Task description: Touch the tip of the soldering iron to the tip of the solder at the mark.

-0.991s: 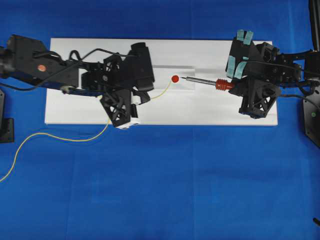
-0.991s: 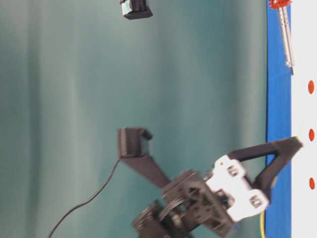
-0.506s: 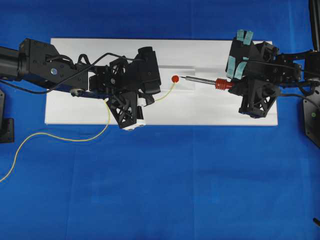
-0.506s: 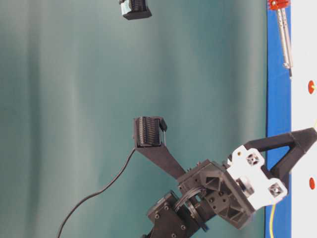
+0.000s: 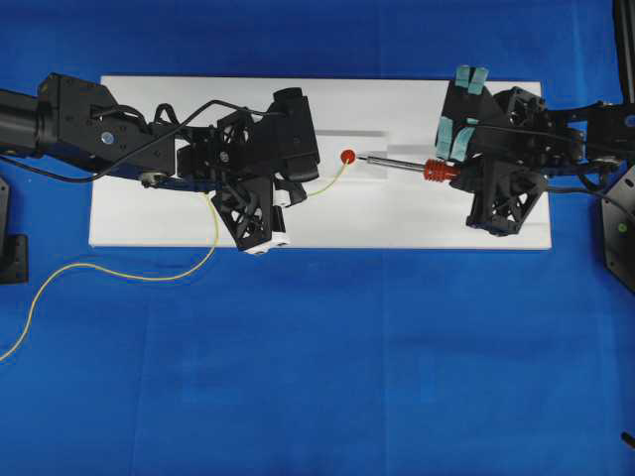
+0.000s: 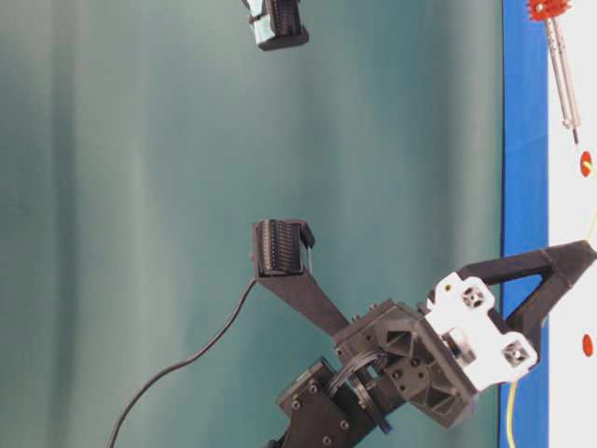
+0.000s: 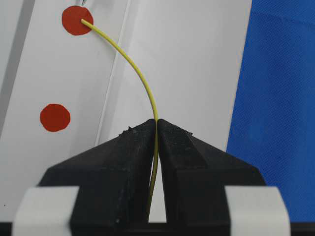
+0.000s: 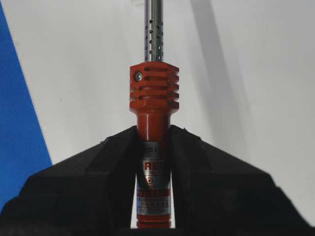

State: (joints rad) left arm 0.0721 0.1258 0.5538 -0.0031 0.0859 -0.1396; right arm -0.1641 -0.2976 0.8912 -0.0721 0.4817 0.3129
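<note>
A white board (image 5: 397, 223) is laid on the blue-covered desk (image 5: 327, 367). The soldering iron (image 5: 402, 164) is clamped by the right hand (image 8: 153, 142), tip just short of the red mark (image 5: 347, 157). The solder (image 7: 140, 78) is pinched by the left hand (image 7: 156, 125), its end on the mark.

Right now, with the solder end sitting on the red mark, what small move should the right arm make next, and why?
Probably ease the soldering iron slightly further toward the red mark. The solder tip already rests on that mark, pinched in the left hand, while the iron's tip appears to stop just short of it.
</note>
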